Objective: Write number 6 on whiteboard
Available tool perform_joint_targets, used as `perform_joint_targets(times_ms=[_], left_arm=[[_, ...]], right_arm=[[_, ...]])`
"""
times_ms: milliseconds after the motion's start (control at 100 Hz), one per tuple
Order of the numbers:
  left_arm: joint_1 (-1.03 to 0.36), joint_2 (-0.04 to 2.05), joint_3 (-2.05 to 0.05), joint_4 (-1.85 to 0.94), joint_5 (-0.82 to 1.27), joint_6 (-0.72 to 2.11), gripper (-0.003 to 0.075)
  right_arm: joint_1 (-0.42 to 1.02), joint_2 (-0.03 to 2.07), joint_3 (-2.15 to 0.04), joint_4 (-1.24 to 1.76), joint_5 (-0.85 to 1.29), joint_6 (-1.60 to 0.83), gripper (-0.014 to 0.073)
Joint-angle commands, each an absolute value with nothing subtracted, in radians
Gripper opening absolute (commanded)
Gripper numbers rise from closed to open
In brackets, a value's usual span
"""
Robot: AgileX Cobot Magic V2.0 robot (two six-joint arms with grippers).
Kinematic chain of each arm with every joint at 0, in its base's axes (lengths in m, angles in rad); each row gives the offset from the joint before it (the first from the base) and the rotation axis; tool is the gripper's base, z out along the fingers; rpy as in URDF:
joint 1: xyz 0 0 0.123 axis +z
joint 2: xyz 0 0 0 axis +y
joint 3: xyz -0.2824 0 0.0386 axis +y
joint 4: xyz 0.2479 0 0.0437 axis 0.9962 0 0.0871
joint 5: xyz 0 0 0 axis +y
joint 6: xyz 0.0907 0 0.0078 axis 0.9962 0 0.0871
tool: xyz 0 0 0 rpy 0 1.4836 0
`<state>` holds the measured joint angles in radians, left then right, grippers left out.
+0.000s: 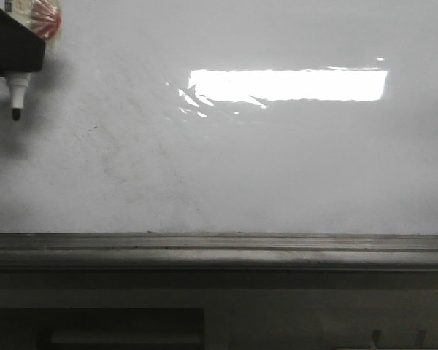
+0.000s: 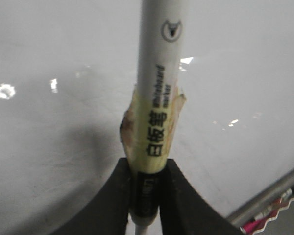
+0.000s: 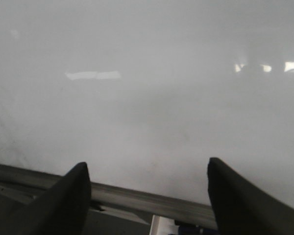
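The whiteboard (image 1: 277,168) fills the front view, glossy white with faint grey smudges and a bright glare patch. No drawn number 6 shows on it in any view. My left gripper (image 1: 14,44) is at the top left corner of the front view, shut on a white whiteboard marker (image 1: 17,91) whose dark tip points down, close to the board. In the left wrist view the black fingers (image 2: 112,196) clamp the marker (image 2: 157,98) at its black band, just below its yellowed tape wrap. My right gripper (image 3: 147,191) is open and empty, facing the board (image 3: 147,88) above its rail.
The grey metal bottom rail (image 1: 219,251) runs across the front view below the board; it also shows in the right wrist view (image 3: 137,196) and the left wrist view (image 2: 269,193). A dark ledge (image 1: 95,321) lies beneath the rail.
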<state>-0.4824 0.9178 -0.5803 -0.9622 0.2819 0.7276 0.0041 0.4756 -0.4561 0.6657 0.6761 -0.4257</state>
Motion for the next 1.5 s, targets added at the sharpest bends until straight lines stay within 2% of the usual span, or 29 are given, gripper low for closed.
perform_joint_targets(times_ms=[0,190,310,520,690,1030,1490], left_arm=[[-0.483,0.855,-0.609,-0.867,0.347,0.732,-0.002],[-0.483,0.769,-0.611,-0.686,0.547,0.732,-0.002],[-0.485,0.765,-0.611,-0.638,0.628,0.732,-0.002],[-0.539,0.778,-0.623,-0.611,0.63,0.732,-0.002],[-0.609,0.828,-0.661,-0.596,0.602,0.732,-0.002],[-0.695,0.937,-0.742,-0.559,0.579,0.732,-0.002],[-0.697,0.957,-0.76,-0.503,0.572,0.732,-0.002]], right_arm=[[0.004,0.508,-0.492,0.804,0.695,-0.54,0.0456],[0.004,0.612,-0.519,1.127,0.892,-0.805,0.0456],[0.004,0.7,-0.597,1.162,1.001,-0.845,0.0456],[0.018,0.851,-0.753,1.162,1.168,-0.86,0.0454],[0.145,0.951,-0.884,1.146,1.155,-0.86,0.0395],[0.441,1.184,-1.112,1.034,1.021,-0.811,0.0395],[0.497,1.415,-1.315,1.017,1.105,-0.786,0.0395]])
